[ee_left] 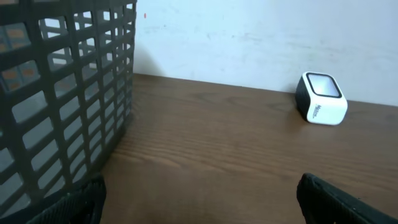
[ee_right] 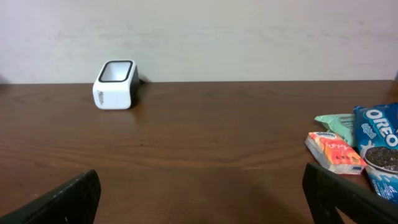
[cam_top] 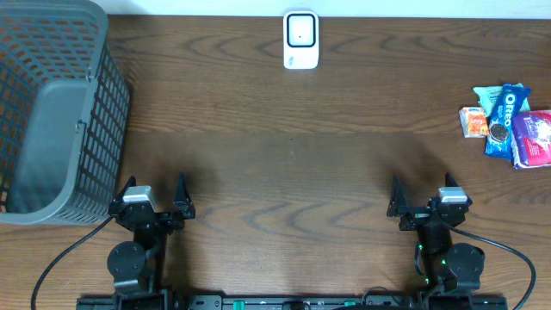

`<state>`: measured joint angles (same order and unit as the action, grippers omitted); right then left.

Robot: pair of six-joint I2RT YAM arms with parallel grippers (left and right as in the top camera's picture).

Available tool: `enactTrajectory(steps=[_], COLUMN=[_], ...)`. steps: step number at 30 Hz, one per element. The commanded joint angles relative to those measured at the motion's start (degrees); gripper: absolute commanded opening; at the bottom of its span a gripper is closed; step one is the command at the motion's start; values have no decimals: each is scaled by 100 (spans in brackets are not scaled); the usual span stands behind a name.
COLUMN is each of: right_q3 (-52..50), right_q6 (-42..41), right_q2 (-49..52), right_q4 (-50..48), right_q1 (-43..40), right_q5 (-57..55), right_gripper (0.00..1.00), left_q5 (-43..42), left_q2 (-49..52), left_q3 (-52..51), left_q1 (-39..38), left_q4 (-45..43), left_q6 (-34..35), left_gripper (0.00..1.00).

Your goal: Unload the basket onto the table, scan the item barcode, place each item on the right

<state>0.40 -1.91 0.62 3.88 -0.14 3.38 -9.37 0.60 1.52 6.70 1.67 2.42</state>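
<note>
The left arm (cam_top: 129, 258) and right arm (cam_top: 455, 263) sit folded back over their bases, each pincer pointing straight ahead and level. The left gripper (cam_top: 156, 183) has its jaws spread wide, holding nothing. Its dark fingers (ee_left: 74, 204) show only at the bottom corners of its wrist view. The right gripper (cam_top: 422, 182) matches it: jaws wide apart and empty.

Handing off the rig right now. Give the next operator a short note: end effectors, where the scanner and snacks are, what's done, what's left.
Left end effector: open, empty, near the basket.
Right end effector: open, empty.
Scanner: far edge, centre.
Snacks, Oreo pack among them: far right, piled together, untouched.
Done: nothing yet.
To do: pick an item, show its barcode to the scanner.
</note>
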Motion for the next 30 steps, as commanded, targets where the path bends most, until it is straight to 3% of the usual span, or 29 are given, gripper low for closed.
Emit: enactTrajectory(steps=[1, 30], right_q3=[-9, -9], right_q6=[26, 26], right_q2=[-33, -33], right_q4=[22, 22], right_q1=[50, 50], right_q5=[9, 9], right_gripper=[99, 99], left_q5=[-205, -50], left_q2=[-52, -52], left_q3=[-129, -129], left_q1=[-81, -256], left_q4=[149, 157], left_q6=[-249, -219], left_gripper=[98, 98])
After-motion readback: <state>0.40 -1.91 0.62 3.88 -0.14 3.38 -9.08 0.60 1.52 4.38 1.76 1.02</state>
